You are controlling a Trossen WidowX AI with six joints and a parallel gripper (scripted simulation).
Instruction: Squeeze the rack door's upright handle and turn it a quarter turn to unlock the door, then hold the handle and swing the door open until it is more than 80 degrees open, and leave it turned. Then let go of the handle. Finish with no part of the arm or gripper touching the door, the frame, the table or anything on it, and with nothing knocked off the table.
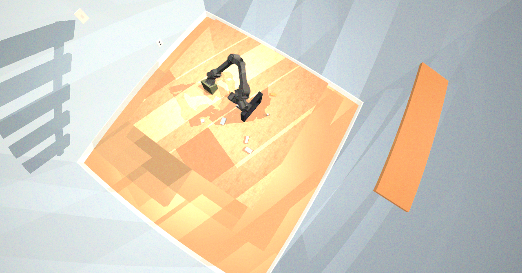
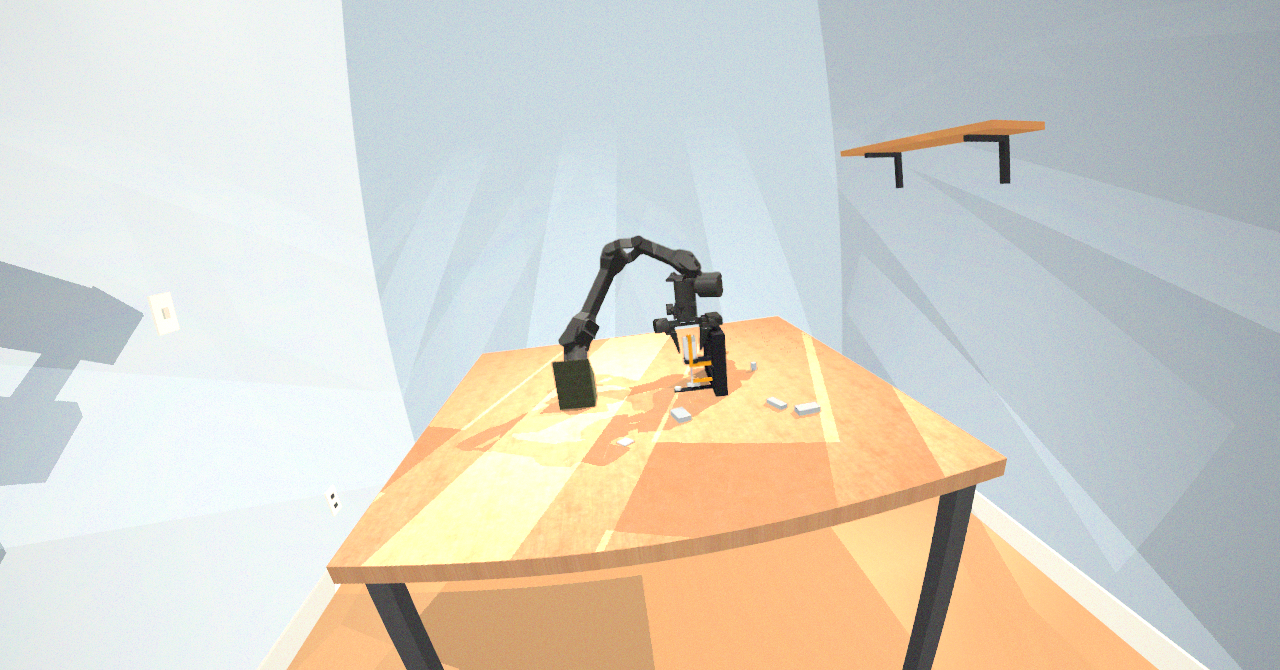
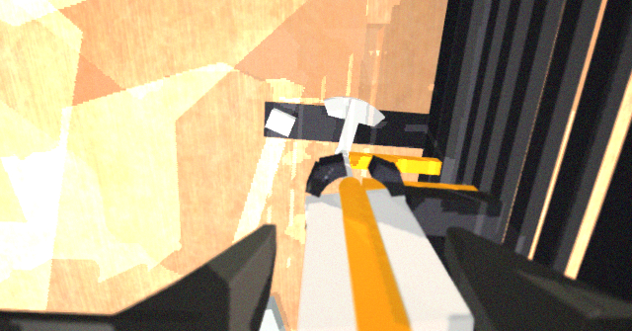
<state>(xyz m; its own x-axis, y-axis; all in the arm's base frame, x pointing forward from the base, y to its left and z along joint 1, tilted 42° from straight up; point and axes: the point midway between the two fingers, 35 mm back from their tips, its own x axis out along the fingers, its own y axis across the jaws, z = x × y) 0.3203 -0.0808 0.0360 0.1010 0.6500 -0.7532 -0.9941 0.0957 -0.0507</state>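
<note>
The rack (image 1: 243,117) (image 2: 719,366) stands upright as a narrow black body. Its slatted face (image 3: 520,99) fills the right of the wrist view. The upright handle (image 2: 689,344) (image 3: 326,282) is pale with an orange stripe and stands off the rack on orange and black brackets. My gripper (image 3: 360,237) points down over it and is partly open, one finger on each side. A gap shows at the left finger; the right finger is close to the handle, and contact there is unclear. The door's angle cannot be told; the arm hides part of the rack.
Pale blocks lie on the table (image 2: 537,505): one near the rack (image 1: 222,121) (image 2: 681,414), a small one (image 1: 202,120) (image 2: 625,441) and two more (image 1: 246,139) (image 1: 248,150). A small grey piece (image 1: 267,114) (image 2: 753,366) and a yellow block (image 1: 273,94) lie beyond the rack.
</note>
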